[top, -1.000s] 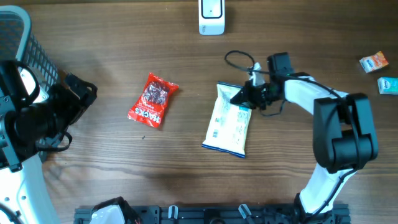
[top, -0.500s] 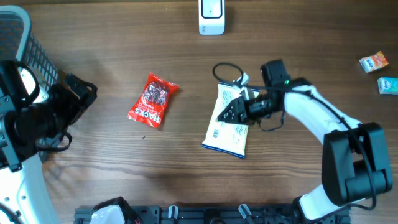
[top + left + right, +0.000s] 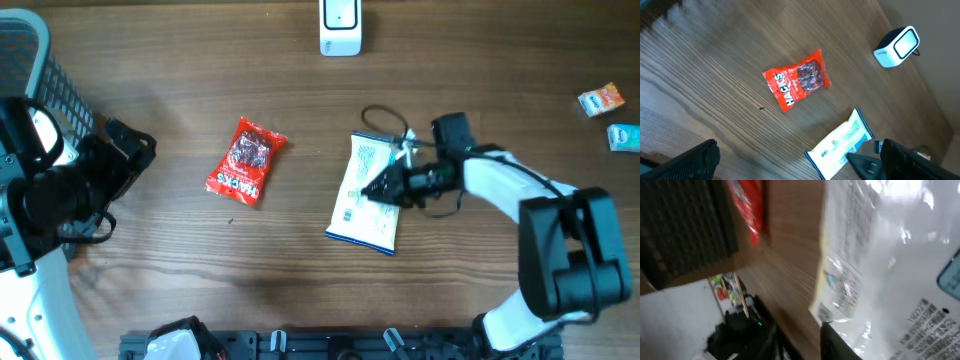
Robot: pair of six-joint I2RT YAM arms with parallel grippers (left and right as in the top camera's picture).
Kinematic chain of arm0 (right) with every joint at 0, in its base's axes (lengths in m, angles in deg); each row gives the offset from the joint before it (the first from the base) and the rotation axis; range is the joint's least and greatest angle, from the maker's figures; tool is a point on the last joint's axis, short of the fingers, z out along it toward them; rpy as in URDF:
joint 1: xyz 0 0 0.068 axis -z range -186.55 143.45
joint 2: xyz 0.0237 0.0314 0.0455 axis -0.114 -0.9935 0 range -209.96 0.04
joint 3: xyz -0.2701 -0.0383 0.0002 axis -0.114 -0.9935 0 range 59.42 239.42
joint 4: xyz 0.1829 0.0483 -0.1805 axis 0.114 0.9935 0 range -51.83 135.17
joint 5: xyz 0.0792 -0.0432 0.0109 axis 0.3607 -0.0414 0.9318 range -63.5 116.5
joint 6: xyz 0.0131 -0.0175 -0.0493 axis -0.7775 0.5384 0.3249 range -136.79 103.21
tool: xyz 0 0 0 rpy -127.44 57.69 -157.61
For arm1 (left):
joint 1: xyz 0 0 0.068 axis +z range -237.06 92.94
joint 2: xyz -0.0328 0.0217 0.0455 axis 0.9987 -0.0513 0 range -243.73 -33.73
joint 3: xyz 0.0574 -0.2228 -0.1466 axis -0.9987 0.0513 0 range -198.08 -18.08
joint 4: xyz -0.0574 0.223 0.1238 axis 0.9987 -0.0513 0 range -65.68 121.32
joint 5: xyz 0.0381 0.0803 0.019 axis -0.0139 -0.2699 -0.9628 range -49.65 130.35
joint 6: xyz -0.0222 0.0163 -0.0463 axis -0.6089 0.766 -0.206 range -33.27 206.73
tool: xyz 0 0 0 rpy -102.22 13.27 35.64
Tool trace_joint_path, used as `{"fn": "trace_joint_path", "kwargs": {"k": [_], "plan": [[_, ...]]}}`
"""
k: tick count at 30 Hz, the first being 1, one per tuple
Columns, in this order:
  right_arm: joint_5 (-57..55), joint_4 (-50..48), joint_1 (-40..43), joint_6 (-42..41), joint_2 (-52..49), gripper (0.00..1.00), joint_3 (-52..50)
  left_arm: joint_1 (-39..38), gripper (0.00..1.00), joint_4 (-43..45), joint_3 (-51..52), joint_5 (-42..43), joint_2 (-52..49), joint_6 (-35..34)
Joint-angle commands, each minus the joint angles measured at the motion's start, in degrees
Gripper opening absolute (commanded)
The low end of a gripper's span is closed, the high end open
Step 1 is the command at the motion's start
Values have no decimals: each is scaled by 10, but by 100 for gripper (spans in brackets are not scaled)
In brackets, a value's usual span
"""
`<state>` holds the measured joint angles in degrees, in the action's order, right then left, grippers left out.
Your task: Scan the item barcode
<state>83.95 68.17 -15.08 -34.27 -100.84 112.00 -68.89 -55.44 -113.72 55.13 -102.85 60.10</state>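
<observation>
Shifting the right gripper [image 3: 380, 187] from the top edge of the white-and-blue pouch [image 3: 362, 205] to its middle over the last second, while leaving that pouch flat on the table [image 3: 300, 270], just right of the red candy bag [image 3: 246, 160] and well short of the white scanner [image 3: 340, 26] at the far edge. Opening the right jaws over the film, not pinching it. Keeping the left gripper [image 3: 128, 148] parked beside the basket [image 3: 45, 75], jaws spread wide with nothing between them. Judging the step in hand as securing the pouch: pinching near an edge, staying off the printed panel to avoid hiding the barcode under a finger, lifting gently to avoid creasing the glossy film, then tilting the printed face toward the scanner. Reading "HACKS" in white on the red bag; seeing only lines of fine print on the pouch, too blurred to read, and lettering on the scanner too small to make out.
</observation>
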Motion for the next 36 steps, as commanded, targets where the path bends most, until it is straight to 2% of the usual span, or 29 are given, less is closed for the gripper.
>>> {"fn": "trace_joint_path", "kwargs": {"k": [1,3,7,10,19,23,32,36], "plan": [[2,35,33,39,70,90,70,4,100,1,-2,-3,0,9],[-41,45,56,32,86,99,75,4,100,1,-2,-3,0,9],[-155,100,87,24,82,100,63,4,100,1,-2,-3,0,9],[-174,107,98,24,73,100,36,4,100,1,-2,-3,0,9],[-169,7,101,-27,39,100,-75,4,100,1,-2,-3,0,9],[-130,-32,98,-53,18,100,-99,4,100,1,-2,-3,0,9],[-102,-148,27,-211,-55,100,-110,4,100,1,-2,-3,0,9],[-115,-197,9,-250,-81,98,-110,4,100,1,-2,-3,0,9]]}}
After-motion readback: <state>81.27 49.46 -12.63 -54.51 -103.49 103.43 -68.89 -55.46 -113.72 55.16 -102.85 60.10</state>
